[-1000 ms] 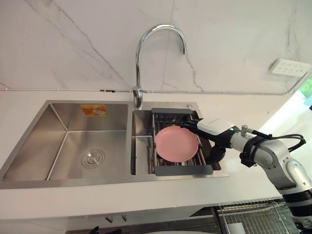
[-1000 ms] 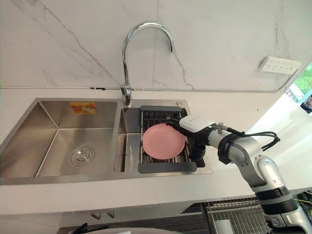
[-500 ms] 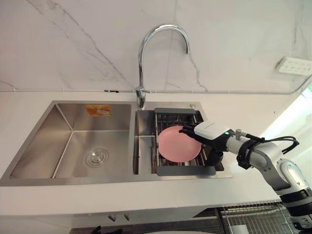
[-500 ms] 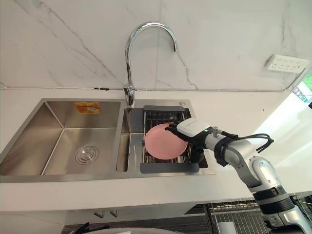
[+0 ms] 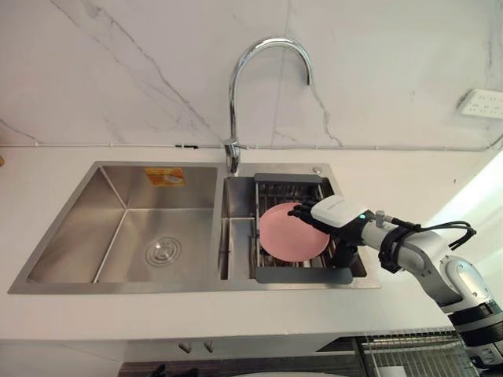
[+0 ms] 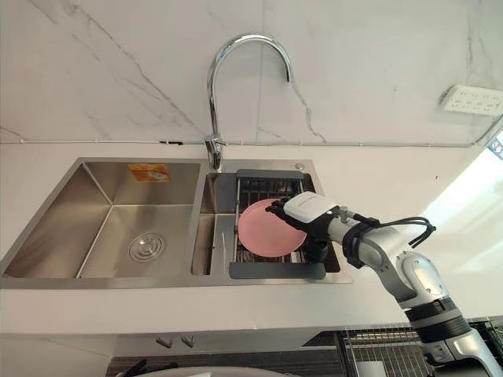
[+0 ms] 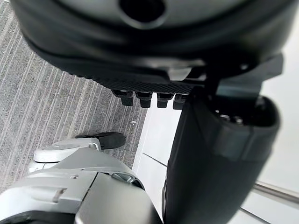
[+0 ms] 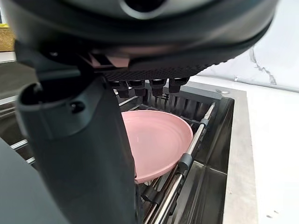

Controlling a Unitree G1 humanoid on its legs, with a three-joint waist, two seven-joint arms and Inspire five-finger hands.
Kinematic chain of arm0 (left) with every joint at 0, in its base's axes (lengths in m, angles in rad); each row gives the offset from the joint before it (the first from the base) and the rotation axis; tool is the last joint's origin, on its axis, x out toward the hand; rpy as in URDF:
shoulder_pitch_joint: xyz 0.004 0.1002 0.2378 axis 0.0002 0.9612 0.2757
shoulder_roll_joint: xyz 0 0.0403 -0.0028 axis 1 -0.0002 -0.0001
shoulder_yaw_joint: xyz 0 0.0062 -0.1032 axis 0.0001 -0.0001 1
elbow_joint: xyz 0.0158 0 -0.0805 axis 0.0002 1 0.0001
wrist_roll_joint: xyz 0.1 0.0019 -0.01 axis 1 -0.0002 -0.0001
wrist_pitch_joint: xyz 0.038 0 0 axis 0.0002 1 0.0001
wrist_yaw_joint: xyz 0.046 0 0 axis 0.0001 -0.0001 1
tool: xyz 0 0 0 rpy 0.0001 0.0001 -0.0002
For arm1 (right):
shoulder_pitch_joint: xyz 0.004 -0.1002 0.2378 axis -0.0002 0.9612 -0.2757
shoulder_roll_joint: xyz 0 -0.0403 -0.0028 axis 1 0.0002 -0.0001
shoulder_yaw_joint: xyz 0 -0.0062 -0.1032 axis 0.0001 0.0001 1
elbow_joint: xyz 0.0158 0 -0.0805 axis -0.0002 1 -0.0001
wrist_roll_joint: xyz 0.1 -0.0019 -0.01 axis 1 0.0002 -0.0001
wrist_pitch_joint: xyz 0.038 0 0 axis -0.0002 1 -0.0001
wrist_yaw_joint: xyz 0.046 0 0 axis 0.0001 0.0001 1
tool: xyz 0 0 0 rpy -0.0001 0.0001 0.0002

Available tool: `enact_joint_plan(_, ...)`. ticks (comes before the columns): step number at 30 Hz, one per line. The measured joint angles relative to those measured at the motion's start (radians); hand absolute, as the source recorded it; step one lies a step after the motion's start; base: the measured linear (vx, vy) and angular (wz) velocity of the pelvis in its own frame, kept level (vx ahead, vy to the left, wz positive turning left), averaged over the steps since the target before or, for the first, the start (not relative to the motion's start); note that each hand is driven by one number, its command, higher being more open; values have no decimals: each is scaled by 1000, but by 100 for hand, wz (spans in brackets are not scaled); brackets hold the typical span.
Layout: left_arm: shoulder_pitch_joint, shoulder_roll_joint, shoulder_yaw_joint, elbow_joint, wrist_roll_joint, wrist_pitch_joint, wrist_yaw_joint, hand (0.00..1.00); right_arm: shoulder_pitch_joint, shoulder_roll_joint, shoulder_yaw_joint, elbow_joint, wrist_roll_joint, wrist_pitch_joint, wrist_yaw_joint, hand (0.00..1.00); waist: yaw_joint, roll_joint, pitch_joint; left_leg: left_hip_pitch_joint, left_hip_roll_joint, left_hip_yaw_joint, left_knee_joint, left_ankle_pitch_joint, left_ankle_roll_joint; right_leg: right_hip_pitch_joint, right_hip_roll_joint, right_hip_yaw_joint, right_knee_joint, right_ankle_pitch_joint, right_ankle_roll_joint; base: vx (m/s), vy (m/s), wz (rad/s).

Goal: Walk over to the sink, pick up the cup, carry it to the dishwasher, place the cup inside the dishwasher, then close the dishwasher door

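A pink plate (image 5: pixel 289 234) leans tilted in a dark dish rack (image 5: pixel 302 275) set across the right basin of the steel sink (image 5: pixel 118 228). My right hand (image 5: pixel 336 212) reaches in from the right and hovers at the plate's right rim, its fingers (image 5: pixel 297 210) lying over the upper edge. In the right wrist view the hand (image 8: pixel 140 37) has straight fingers and a free thumb, with the plate (image 8: pixel 156 142) just past them and nothing clasped. My left hand (image 7: pixel 149 42) hangs relaxed above grey floor.
A tall chrome faucet (image 5: pixel 236 94) arches over the divider between the basins. The left basin has a round drain (image 5: pixel 163 251). White counter surrounds the sink, with a wall socket (image 5: pixel 481 103) at the far right. A wire dishwasher rack (image 5: pixel 409 353) shows below the counter's front right.
The camera has shifted a little. My right hand has edged leftward, so its fingers reach further over the plate's rim. The plate stays in the rack.
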Motion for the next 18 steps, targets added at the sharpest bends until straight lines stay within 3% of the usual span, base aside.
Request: enact_joint_plan(18,6,-2,-20,-23,-15,0,1,100,0,22,30,75,-99,-22,-86,100,18,9,3,-9,-1,-19,0,6,1,1,0,-17,-1,0,0,-4,1,2)
